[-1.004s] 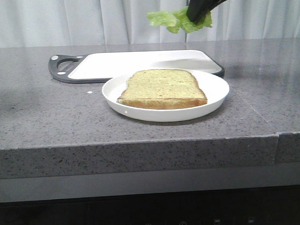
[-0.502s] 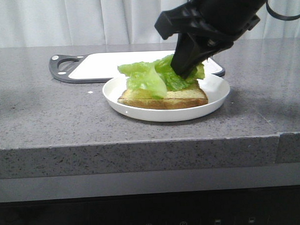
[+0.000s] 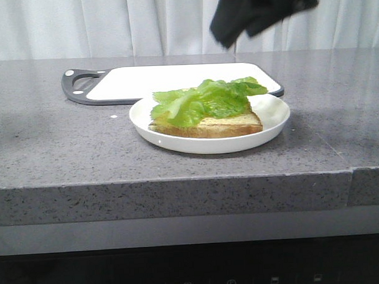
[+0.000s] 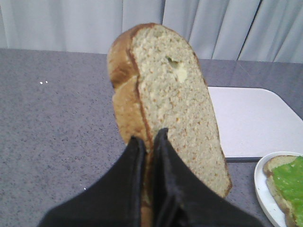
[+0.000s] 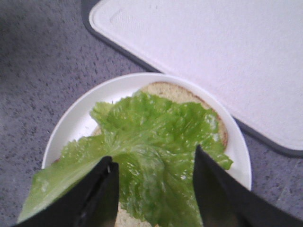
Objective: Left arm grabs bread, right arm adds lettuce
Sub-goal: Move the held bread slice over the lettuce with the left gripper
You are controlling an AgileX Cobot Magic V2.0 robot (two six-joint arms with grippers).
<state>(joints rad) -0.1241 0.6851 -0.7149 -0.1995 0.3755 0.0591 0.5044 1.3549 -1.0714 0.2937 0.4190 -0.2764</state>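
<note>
**Kid:** What is the worktop like?

**Me:** The worktop (image 3: pixel 46 134) is grey stone with tiny speckles and a thick front edge. Behind it hang pale curtains (image 3: pixel 110 23) all the way across.

**Kid:** What do you see, going from left to right?

**Me:** First comes a white cutting board (image 3: pixel 175 80) with a dark rim and a handle hole at its left end. Just in front of it sits a white plate (image 3: pixel 273 123). A slice of bread lies flat on the plate, and the lettuce (image 3: pixel 203 99) lies on top of that slice, covering most of it.

**Kid:** What is your left gripper doing?

**Me:** My left gripper (image 4: pixel 149 146) is pinched tight on the bread (image 4: pixel 177 104). I hold it up on its edge above the worktop, crust at the left, with a small dent near its rounded top.

**Kid:** And your right one?

**Me:** My right gripper (image 5: pixel 154 177) is spread wide with nothing in it. It hangs over the lettuce and the plate, not touching them.
</note>
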